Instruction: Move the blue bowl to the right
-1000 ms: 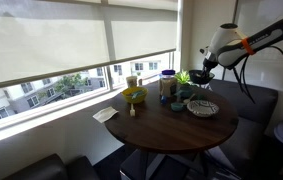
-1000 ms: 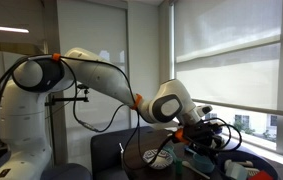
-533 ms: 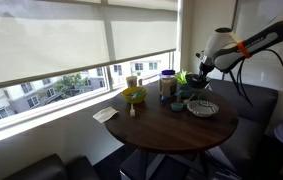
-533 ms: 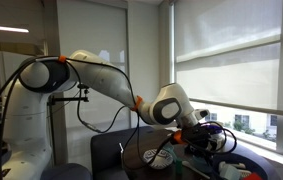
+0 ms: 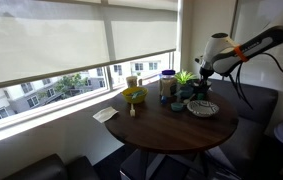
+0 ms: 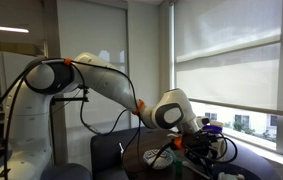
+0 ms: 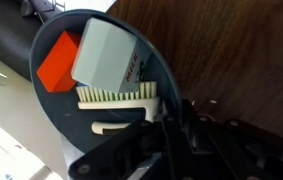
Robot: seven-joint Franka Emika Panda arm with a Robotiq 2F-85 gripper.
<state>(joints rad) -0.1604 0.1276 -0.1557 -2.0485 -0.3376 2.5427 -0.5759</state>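
Observation:
The blue bowl (image 7: 53, 112) fills the wrist view. It is dark blue, wide and shallow, and holds an orange block (image 7: 56, 62), a pale box (image 7: 109, 55) and a white brush (image 7: 116, 96). My gripper (image 7: 177, 122) is at the bowl's right rim, one finger inside and one outside, close together on the rim. In an exterior view the gripper (image 5: 201, 88) is low over the far side of the round table (image 5: 171, 128), and the bowl (image 5: 193, 97) is mostly hidden under it. In the other exterior view the gripper (image 6: 203, 140) shows too.
A whitish patterned plate (image 5: 203, 108) lies just in front of the bowl. A yellow-green bowl (image 5: 133, 96), a jar with a blue lid (image 5: 167, 82), a small green plant (image 5: 184, 77) and a paper (image 5: 105, 115) also stand on the table. The window runs behind.
The arm has lowered the blue bowl, held by its rim, onto the table's far side.

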